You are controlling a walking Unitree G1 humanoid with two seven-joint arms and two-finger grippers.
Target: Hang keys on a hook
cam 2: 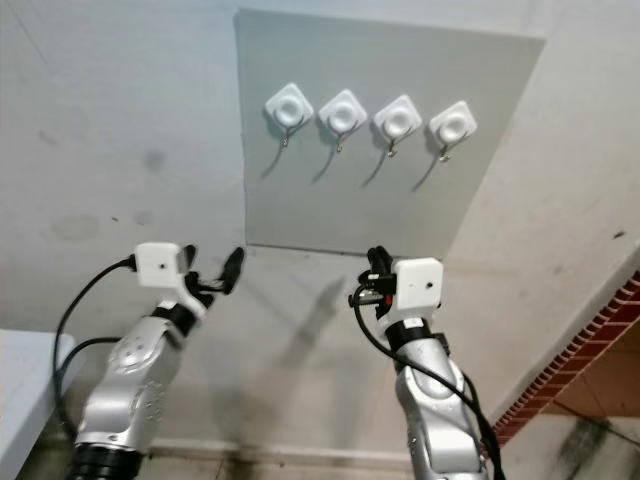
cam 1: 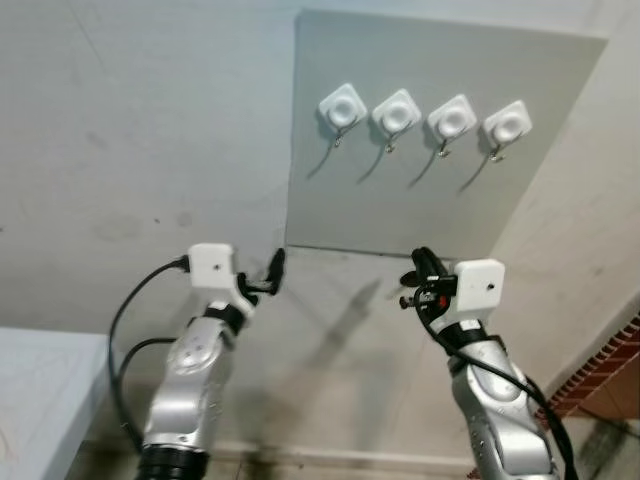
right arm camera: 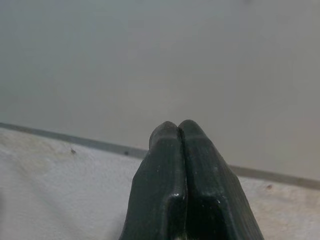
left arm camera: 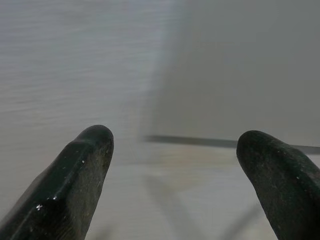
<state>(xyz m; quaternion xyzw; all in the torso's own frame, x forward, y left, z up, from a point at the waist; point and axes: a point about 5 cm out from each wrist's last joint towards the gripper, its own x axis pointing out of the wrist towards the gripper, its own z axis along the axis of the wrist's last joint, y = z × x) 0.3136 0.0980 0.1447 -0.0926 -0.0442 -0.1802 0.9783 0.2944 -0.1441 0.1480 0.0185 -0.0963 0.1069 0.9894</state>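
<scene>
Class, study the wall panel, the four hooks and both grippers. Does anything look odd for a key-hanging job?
Yes: all four hooks on the panel hang bare, the right gripper is shut with no keys visible, and the left gripper is open and empty.

Pale stained wall (cam 1: 130, 150) with grey panel (cam 1: 420, 200), brick edge (cam 1: 610, 370) at right, white surface (cam 1: 40, 400) at left.

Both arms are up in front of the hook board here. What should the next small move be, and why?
Probably raise the right gripper toward the hooks. Its fingers are pressed shut and point at the grey board just above its lower edge, well below the row of four bare hooks. No keys can be made out between them, so check that first. The left gripper is open with nothing between its fingers.
</scene>
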